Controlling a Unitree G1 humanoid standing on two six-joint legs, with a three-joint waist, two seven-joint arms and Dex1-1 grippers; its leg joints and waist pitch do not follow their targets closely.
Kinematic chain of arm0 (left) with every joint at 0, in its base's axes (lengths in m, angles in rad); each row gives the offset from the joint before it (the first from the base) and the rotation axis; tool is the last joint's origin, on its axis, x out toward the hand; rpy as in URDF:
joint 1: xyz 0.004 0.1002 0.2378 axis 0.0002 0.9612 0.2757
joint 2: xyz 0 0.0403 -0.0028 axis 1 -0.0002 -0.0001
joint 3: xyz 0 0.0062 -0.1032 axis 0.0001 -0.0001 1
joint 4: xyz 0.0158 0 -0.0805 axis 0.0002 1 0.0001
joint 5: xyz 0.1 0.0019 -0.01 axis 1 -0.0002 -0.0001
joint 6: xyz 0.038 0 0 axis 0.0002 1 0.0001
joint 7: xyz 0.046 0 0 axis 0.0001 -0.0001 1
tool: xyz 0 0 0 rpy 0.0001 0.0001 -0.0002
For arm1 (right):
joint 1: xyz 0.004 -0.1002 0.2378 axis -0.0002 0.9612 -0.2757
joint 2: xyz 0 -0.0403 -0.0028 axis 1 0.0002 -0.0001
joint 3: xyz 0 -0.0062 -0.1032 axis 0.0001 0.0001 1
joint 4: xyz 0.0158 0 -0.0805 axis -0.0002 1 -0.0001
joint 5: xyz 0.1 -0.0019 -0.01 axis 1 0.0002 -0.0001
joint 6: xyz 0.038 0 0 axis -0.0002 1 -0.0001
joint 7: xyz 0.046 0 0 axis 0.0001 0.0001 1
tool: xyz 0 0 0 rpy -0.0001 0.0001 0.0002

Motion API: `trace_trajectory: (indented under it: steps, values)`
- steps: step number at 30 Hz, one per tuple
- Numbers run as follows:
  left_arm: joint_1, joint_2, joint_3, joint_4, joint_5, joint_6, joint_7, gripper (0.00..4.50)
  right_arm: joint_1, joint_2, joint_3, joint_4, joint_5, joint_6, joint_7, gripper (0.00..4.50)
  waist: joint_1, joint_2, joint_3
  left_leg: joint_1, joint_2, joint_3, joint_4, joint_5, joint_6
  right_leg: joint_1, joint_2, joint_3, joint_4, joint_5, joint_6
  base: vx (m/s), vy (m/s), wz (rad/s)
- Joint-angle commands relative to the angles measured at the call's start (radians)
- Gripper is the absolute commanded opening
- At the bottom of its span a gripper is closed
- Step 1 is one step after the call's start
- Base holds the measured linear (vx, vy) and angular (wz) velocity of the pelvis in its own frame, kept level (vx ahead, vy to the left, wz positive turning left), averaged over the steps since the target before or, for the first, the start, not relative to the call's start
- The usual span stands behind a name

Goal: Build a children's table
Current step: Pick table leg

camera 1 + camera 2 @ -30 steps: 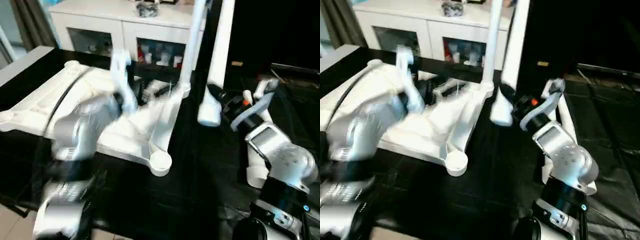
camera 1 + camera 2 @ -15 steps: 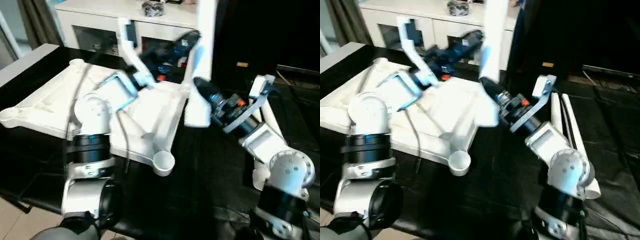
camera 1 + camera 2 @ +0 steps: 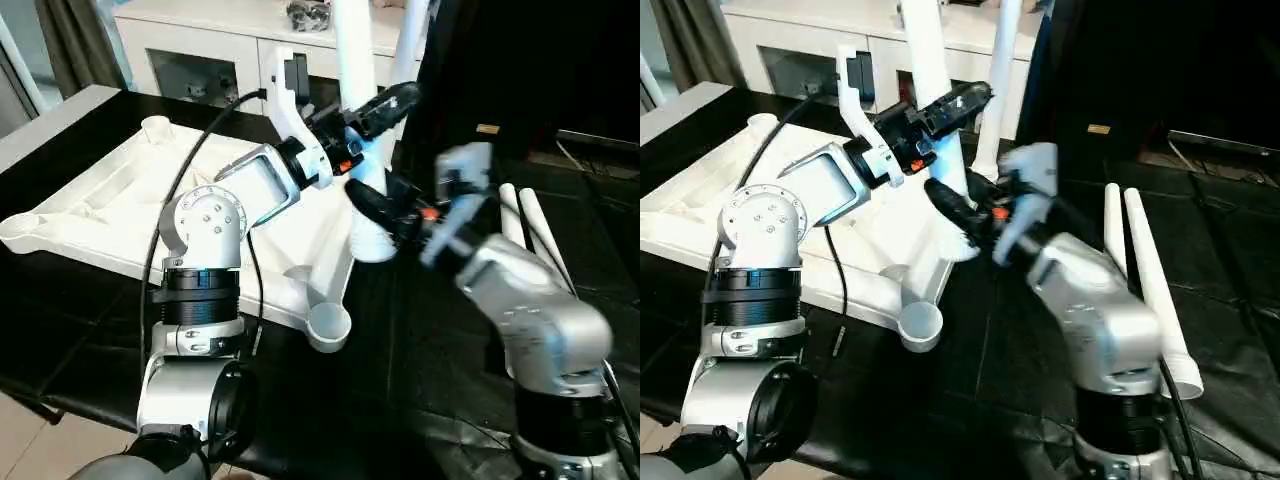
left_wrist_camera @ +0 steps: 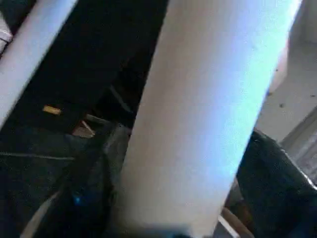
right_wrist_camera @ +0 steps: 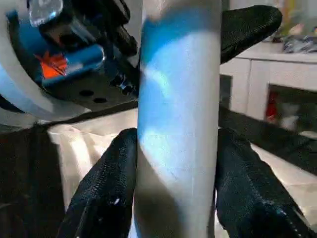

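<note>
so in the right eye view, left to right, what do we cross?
Tabletop → left end effector → right end effector, closed on the upright leg → two loose legs lying on the black cloth.

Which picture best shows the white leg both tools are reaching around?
The left eye view: the long tapered white plastic leg stands upright there, with the right tool gripping low and the left tool higher. The wrist views show close-up stretches of it.

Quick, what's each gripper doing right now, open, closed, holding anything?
Left gripper: around the upright table leg, jaws either side; a firm grip cannot be told.
Right gripper: closed on that same table leg, lower down.
</note>
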Motion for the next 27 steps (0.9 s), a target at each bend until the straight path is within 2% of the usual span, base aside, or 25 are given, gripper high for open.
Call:
trace_trajectory:
  steps: [1, 2, 3, 4, 5, 8, 9, 12, 15, 18, 19, 20, 21, 25, 27]
  values:
    - [-0.006, -0.036, -0.043, -0.004, 0.033, -0.03, 0.06, 3.29, -0.012, 0.007, 0.047, 0.007, -0.027, -0.029, -0.014, 1.87, 0.0, -0.004, -0.07, -0.005, 0.017, -0.004, -0.055, -0.024, 0.03, 0.07, -0.077, 0.06, -0.072, -0.229, -0.021, 0.0, 0.0, 0.0]
    - [-0.005, -0.042, -0.052, 0.005, 0.08, -0.073, 0.105, 3.31, -0.014, 0.016, 0.055, 0.013, -0.042, -0.057, -0.028, 1.86, 0.001, -0.002, -0.069, -0.008, 0.016, -0.004, -0.056, -0.028, 0.035, 0.073, -0.078, 0.06, -0.072, -0.232, -0.024, 0.0, 0.0, 0.0]
    - [-0.005, -0.043, -0.054, 0.006, 0.086, -0.079, 0.11, 3.25, -0.014, 0.017, 0.056, 0.013, -0.044, -0.06, -0.03, 1.86, 0.0, -0.003, -0.069, -0.008, 0.017, -0.005, -0.056, -0.03, 0.036, 0.072, -0.078, 0.06, -0.073, -0.234, -0.023, 0.0, 0.0, 0.0]
    - [-0.002, -0.044, -0.069, 0.011, 0.133, -0.123, 0.143, 3.08, -0.015, 0.024, 0.063, 0.018, -0.057, -0.078, -0.044, 1.86, 0.0, -0.005, -0.069, -0.008, 0.016, -0.005, -0.056, -0.034, 0.038, 0.073, -0.077, 0.06, -0.074, -0.241, -0.015, 0.0, 0.0, 0.0]
    - [-0.001, -0.046, -0.07, 0.012, 0.14, -0.131, 0.154, 2.85, -0.014, 0.025, 0.067, 0.022, -0.063, -0.091, -0.048, 1.86, -0.001, -0.005, -0.069, -0.008, 0.016, -0.004, -0.056, -0.036, 0.04, 0.073, -0.078, 0.06, -0.075, -0.245, -0.011, 0.0, 0.0, 0.0]
    - [-0.001, -0.044, -0.079, 0.021, 0.176, -0.168, 0.19, 2.78, -0.014, 0.03, 0.078, 0.032, -0.08, -0.124, -0.061, 1.86, -0.004, -0.004, -0.069, -0.008, 0.016, -0.005, -0.056, -0.039, 0.041, 0.073, -0.076, 0.059, -0.075, -0.247, -0.009, 0.0, 0.0, 0.0]
    - [0.0, -0.043, -0.079, 0.023, 0.184, -0.173, 0.196, 2.46, -0.014, 0.031, 0.08, 0.033, -0.082, -0.128, -0.064, 1.86, -0.004, -0.004, -0.069, -0.008, 0.016, -0.005, -0.056, -0.039, 0.041, 0.073, -0.076, 0.059, -0.075, -0.247, -0.009, 0.0, 0.0, 0.0]
    - [-0.002, -0.051, -0.052, 0.032, 0.186, -0.19, 0.231, 2.34, -0.013, 0.036, 0.085, 0.035, -0.087, -0.136, -0.073, 1.86, -0.006, -0.003, -0.07, -0.008, 0.015, -0.005, -0.054, -0.038, 0.045, 0.073, -0.075, 0.06, -0.072, -0.227, -0.019, 0.0, 0.0, 0.0]
    - [0.0, -0.058, -0.051, 0.029, 0.193, -0.198, 0.238, 1.99, -0.014, 0.036, 0.094, 0.041, -0.099, -0.149, -0.078, 1.86, -0.005, -0.004, -0.07, -0.007, 0.017, -0.005, -0.054, -0.033, 0.049, 0.072, -0.077, 0.061, -0.069, -0.207, -0.037, 0.0, 0.0, 0.0]
    - [0.003, -0.062, -0.052, 0.029, 0.193, -0.207, 0.242, 1.91, -0.015, 0.045, 0.094, 0.046, -0.089, -0.146, -0.075, 1.86, -0.006, -0.003, -0.07, -0.006, 0.018, -0.004, -0.054, -0.034, 0.053, 0.071, -0.078, 0.062, -0.068, -0.201, -0.048, 0.0, 0.0, 0.0]
    - [0.004, -0.063, -0.054, 0.029, 0.194, -0.21, 0.243, 1.89, -0.015, 0.048, 0.092, 0.048, -0.085, -0.145, -0.075, 2.21, -0.006, -0.002, -0.069, -0.005, 0.018, -0.004, -0.055, -0.043, 0.053, 0.071, -0.078, 0.061, -0.07, -0.209, -0.051, 0.0, 0.0, 0.0]
    - [0.006, -0.063, -0.053, 0.029, 0.193, -0.214, 0.242, 1.87, -0.017, 0.054, 0.089, 0.051, -0.08, -0.144, -0.077, 2.42, -0.006, -0.007, -0.069, -0.006, 0.018, -0.004, -0.055, -0.041, 0.054, 0.072, -0.079, 0.062, -0.067, -0.21, -0.051, 0.0, 0.0, 0.0]
    - [0.009, -0.061, -0.055, 0.03, 0.19, -0.221, 0.243, 1.87, -0.018, 0.06, 0.087, 0.056, -0.072, -0.149, -0.081, 2.58, -0.006, -0.006, -0.069, -0.005, 0.018, -0.004, -0.054, -0.039, 0.054, 0.072, -0.079, 0.063, -0.068, -0.209, -0.052, 0.0, 0.0, 0.0]
    - [0.01, -0.048, -0.057, 0.035, 0.191, -0.229, 0.233, 1.87, -0.022, 0.063, 0.078, 0.063, -0.063, -0.152, -0.084, 2.68, -0.007, -0.006, -0.069, -0.006, 0.018, -0.004, -0.056, -0.042, 0.055, 0.072, -0.079, 0.063, -0.068, -0.214, -0.049, 0.0, 0.0, 0.0]
    - [0.009, -0.023, -0.072, 0.04, 0.201, -0.235, 0.204, 1.87, -0.026, 0.066, 0.063, 0.064, -0.045, -0.148, -0.074, 2.94, -0.007, -0.005, -0.069, -0.005, 0.018, -0.004, -0.055, -0.042, 0.055, 0.071, -0.079, 0.063, -0.068, -0.212, -0.046, 0.0, 0.0, 0.0]
